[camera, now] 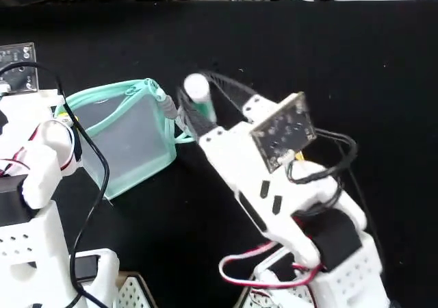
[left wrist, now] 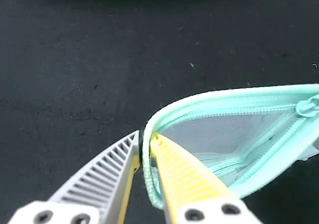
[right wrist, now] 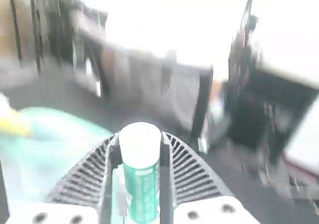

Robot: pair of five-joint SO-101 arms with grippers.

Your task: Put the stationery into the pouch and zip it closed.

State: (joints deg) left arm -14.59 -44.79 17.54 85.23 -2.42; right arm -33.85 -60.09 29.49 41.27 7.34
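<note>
The left tool (left wrist: 145, 139) pinches the rim of the mint pouch (camera: 126, 133) (its top is open) on the black surface (camera: 328, 48). The right tool (camera: 197, 113) grips a glue stick (camera: 196, 87) just beside the pouch's zip end

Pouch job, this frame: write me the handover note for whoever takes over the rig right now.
Left pincer: shut on the rim of the pouch, one finger inside and one outside, holding the mouth open.
Right pincer: shut on the glue stick, white cap outward, held beside the pouch end where the zipper pull sits; it is not inside.
Done: the pouch is unzipped and the stick is in the grip.
Left: put the stick through the opening, release it, then zip the pouch closed.
The pouch looks empty.
</note>
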